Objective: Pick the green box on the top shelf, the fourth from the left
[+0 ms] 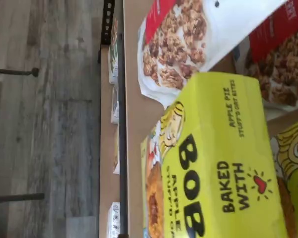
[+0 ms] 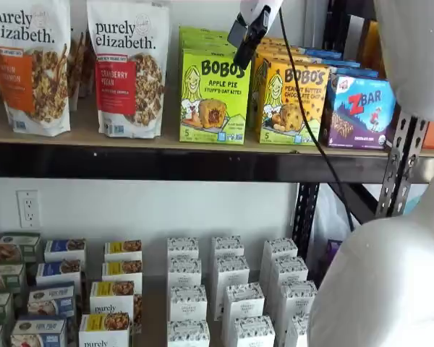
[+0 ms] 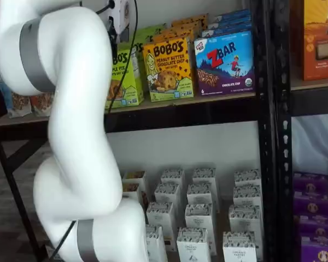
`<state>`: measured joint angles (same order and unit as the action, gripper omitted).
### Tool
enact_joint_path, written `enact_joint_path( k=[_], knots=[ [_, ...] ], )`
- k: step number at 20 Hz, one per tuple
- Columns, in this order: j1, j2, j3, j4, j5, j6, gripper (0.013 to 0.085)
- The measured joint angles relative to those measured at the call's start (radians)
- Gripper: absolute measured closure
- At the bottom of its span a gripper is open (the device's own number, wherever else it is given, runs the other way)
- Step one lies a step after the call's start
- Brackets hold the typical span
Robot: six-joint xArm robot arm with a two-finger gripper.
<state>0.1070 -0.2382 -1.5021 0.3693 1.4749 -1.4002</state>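
Note:
The green box (image 2: pixel 214 94) stands upright on the top shelf (image 2: pixel 94 160), between a cranberry granola bag and the yellow-orange Bobo's box. More green boxes stand in a row behind it. My gripper (image 2: pixel 247 37) hangs from above, just over the green box's upper right corner. Only black finger parts show side-on, so I cannot tell whether it is open. In a shelf view the arm hides the left part of the green box (image 3: pixel 128 76) and the gripper (image 3: pixel 112 34) shows only as a dark piece with a cable. The wrist view shows the green box's lid (image 1: pixel 218 158) close up.
Granola bags (image 2: pixel 126 69) stand left of the green box. The yellow-orange Bobo's box (image 2: pixel 291 101) and the blue ZBar box (image 2: pixel 358 108) stand to its right. Small white boxes (image 2: pixel 228 289) fill the lower shelf. The white arm (image 3: pixel 76 136) blocks much of one shelf view.

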Motion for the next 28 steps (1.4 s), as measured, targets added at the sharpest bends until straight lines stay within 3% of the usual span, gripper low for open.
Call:
enact_joint_path(
  k=[12,21,28],
  knots=[
    [0.008,0.099,-0.092,-0.042,0.055,-0.003,0.0130],
    [0.034,0.135,-0.118,-0.099,0.078,0.013,0.0130],
    [0.045,0.147,-0.120,-0.115,0.085,0.020,0.0130]
  ],
)
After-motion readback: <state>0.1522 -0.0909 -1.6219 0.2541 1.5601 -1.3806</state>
